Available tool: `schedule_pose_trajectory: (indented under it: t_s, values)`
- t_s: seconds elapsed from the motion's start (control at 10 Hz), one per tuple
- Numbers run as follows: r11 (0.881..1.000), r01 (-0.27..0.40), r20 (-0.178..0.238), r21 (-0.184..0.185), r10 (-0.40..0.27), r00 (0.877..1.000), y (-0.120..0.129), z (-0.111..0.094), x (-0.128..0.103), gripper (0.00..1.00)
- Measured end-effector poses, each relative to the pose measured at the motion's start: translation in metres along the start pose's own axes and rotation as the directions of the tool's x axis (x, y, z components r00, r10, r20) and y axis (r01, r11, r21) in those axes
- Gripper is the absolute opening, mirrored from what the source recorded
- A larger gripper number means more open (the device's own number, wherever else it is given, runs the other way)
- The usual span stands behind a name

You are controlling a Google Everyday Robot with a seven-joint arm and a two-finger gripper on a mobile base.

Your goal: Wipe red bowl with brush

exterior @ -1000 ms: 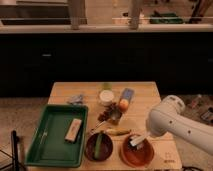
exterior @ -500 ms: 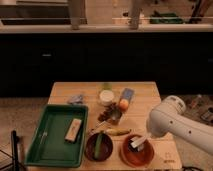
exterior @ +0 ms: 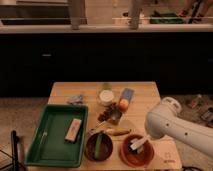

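Observation:
The red bowl (exterior: 129,156) sits at the table's front right edge. The brush (exterior: 138,144) lies inside it, its white handle slanting up to the right toward my arm. My gripper (exterior: 146,138) hangs over the bowl's right side, at the brush handle, under the white arm (exterior: 172,125) that comes in from the right. The dark maroon-brown bowl (exterior: 98,147) stands just left of the red bowl with a green thing in it.
A green tray (exterior: 47,145) holding a tan block (exterior: 73,130) is at the front left. A banana (exterior: 117,132), an orange (exterior: 123,104), a white cup (exterior: 106,96), a blue pack (exterior: 127,94) and a crumpled cloth (exterior: 76,99) lie on the wooden table (exterior: 145,92).

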Motion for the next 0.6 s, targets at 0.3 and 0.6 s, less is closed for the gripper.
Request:
schedule_pose_trajectory:
  t_s: [0.3,0.6]
  values:
    - [0.998,-0.018,-0.178,-0.066,0.006,0.984,0.004,0.013,-0.01,0.0]
    - [0.997,0.008,-0.133,-0.078,-0.018,0.991,0.006,0.02,-0.021,0.0]
